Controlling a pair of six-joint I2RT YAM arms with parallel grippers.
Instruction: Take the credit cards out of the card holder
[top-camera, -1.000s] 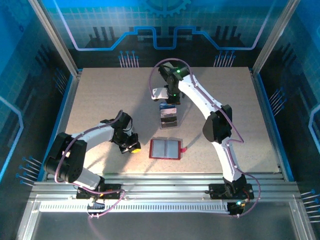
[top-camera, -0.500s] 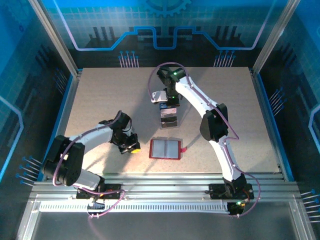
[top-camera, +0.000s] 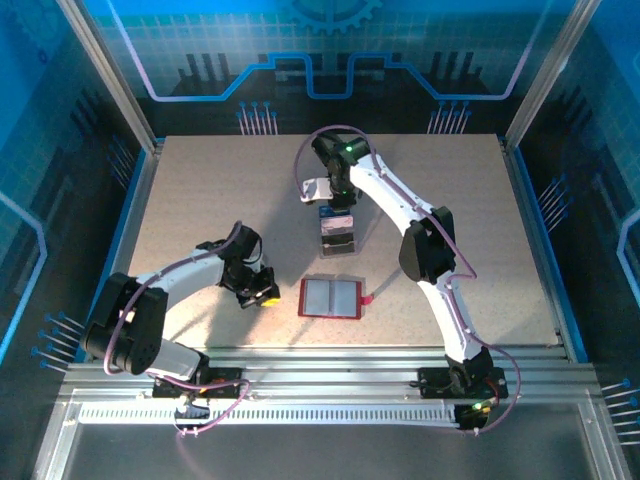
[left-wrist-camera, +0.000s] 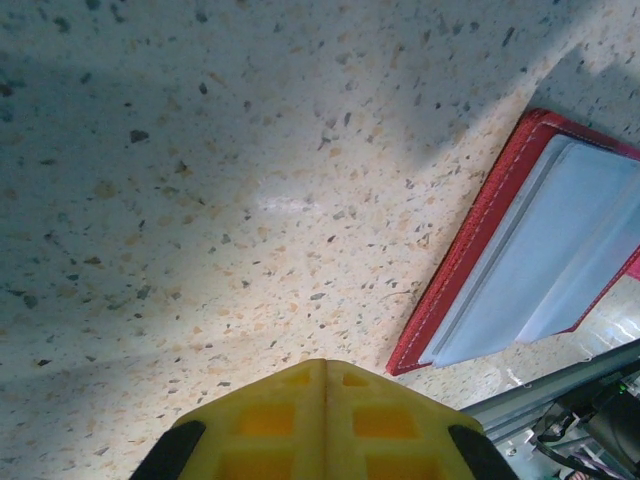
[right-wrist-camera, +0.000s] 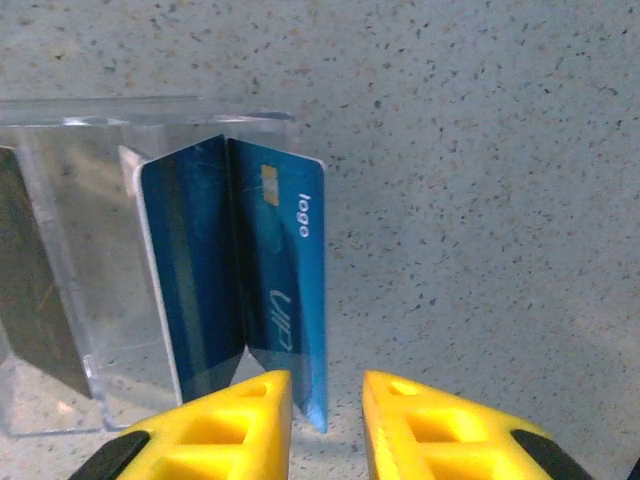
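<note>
Red leather marks the card holder (top-camera: 331, 297) in the top view: it lies open and flat on the speckled counter (top-camera: 200, 200), near the front edge, between the two arm bases. The left gripper (top-camera: 263, 294) rests low just left of it. The right gripper (top-camera: 334, 206) hangs over the far end of a clear tray (top-camera: 338, 240), well behind the holder.

Left wrist view: the left gripper (left-wrist-camera: 325, 420) has its yellow fingers pressed together, with nothing between them. The card holder (left-wrist-camera: 560, 250) lies to the right, showing pale grey inner pockets.

Right wrist view: the right gripper (right-wrist-camera: 327, 405) has its fingers apart (a narrow gap). The blue card (right-wrist-camera: 285, 270) stands against the clear tray (right-wrist-camera: 100, 130), with its near corner in that gap; contact with the fingers cannot be told. A dark card (right-wrist-camera: 30, 290) sits inside the tray.
</note>
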